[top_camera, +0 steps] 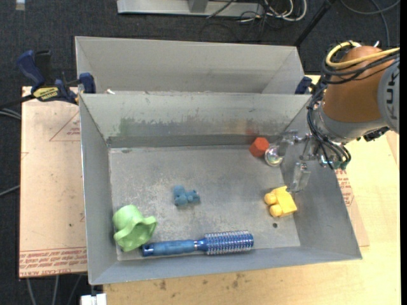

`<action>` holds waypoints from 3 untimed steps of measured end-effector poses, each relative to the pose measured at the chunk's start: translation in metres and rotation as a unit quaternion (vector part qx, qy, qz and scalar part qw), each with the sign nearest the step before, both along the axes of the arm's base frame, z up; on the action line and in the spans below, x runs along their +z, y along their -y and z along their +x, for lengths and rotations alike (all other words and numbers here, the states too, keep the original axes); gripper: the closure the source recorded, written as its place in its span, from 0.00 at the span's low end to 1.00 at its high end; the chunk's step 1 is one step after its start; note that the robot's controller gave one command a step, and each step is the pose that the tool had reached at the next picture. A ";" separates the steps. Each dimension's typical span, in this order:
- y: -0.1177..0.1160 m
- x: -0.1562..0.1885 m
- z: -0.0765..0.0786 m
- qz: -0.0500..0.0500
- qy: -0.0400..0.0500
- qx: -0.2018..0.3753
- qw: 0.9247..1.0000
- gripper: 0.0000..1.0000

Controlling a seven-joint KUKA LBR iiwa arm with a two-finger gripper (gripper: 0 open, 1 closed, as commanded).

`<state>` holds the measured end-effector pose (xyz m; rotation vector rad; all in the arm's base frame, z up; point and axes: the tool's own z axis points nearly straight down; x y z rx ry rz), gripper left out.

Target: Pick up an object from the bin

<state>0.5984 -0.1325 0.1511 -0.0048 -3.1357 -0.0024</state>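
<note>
- Near the right wall of the bin [191, 116], toward its front: yellow block [280, 203], lumpy two-part shape, lying flat on the bin floor, apart from everything else.
- Gripper [297, 180] hangs just above and to the upper right of the yellow block. The tip is close to the block; contact not visible. Open or closed: can't tell from this angle. Nothing seen held.
- Arm's orange cover [353, 94] with cables sits further up and right of the block, over the bin's right rim.
- Behind the block, by the back wall: small orange-red piece [259, 147].
- Left of the block, mid-floor: small blue toy [186, 197].
- Front-left of the block: blue hairbrush [198, 244] lying along the front wall, bristle end toward the block.
- Far left of the block: light green lump [132, 226], touching the brush handle.
</note>
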 end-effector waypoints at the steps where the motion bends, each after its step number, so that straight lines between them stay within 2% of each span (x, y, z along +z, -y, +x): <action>1: 0.009 -0.086 -0.069 0.001 -0.001 0.037 0.999 0.00; 2: 0.009 -0.081 -0.064 0.000 0.003 0.040 0.999 1.00; 3: 0.019 0.068 -0.081 -0.002 0.008 0.045 0.999 1.00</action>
